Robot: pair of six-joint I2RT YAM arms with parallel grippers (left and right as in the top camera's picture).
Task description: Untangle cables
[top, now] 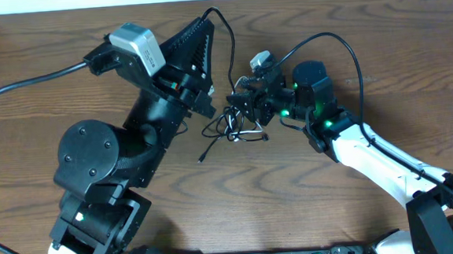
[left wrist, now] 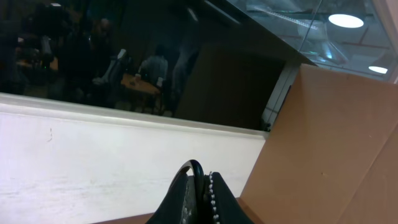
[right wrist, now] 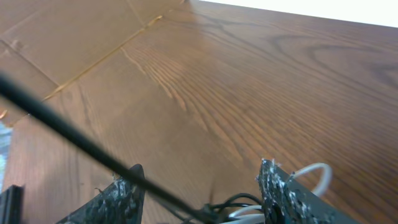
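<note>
Two arms were mid-separation, I judged; my left gripper (left wrist: 200, 180) was pinched shut on one black cable (top: 231, 48), held high above the table (top: 294, 202); my right gripper (right wrist: 200, 168) stood wide, straddling the knot (top: 236, 128) at mid-table; next it needed to clamp that knot as an anchor; a white cable (right wrist: 314, 171) looped among thin black strands.

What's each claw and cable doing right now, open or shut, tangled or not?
left claw: shut on the black cable.
right claw: open, straddling the tangle.
black cable: lifted, stretched up from the tangle.
white cable: looped, caught in the tangle.
tangle: not undone yet.
</note>
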